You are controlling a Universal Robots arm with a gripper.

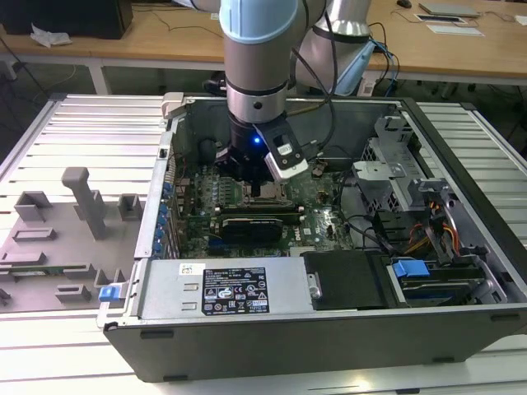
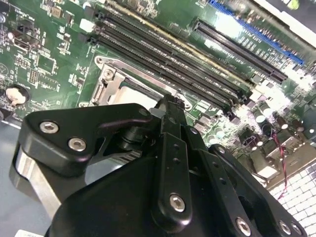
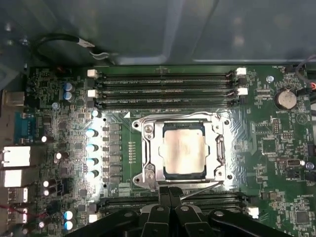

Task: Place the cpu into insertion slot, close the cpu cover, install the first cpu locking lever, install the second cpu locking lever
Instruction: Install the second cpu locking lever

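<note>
In the first wrist view the cpu [image 3: 183,153] lies flat in the insertion slot [image 3: 226,148], its dull silver face showing through the window of the cpu cover [image 3: 148,148], which is folded down over it. A thin wire locking lever [image 3: 200,189] slants along the socket's near edge. My gripper [image 3: 170,196] is shut, its fingertips pressed together right at that lever's end. The second wrist view has the gripper [image 2: 168,106] hiding most of the cpu cover [image 2: 114,88]. From the exterior view, the gripper [image 1: 247,174] hangs low inside the open computer case over the socket [image 1: 265,194].
Long black memory slots [image 3: 163,86] flank the socket on two sides. A row of capacitors [image 3: 91,147] and a coin battery [image 3: 285,98] stand nearby. A black expansion card [image 1: 259,222], the power supply [image 1: 222,288] and case walls hem in the board. Grey fixtures [image 1: 58,239] sit outside.
</note>
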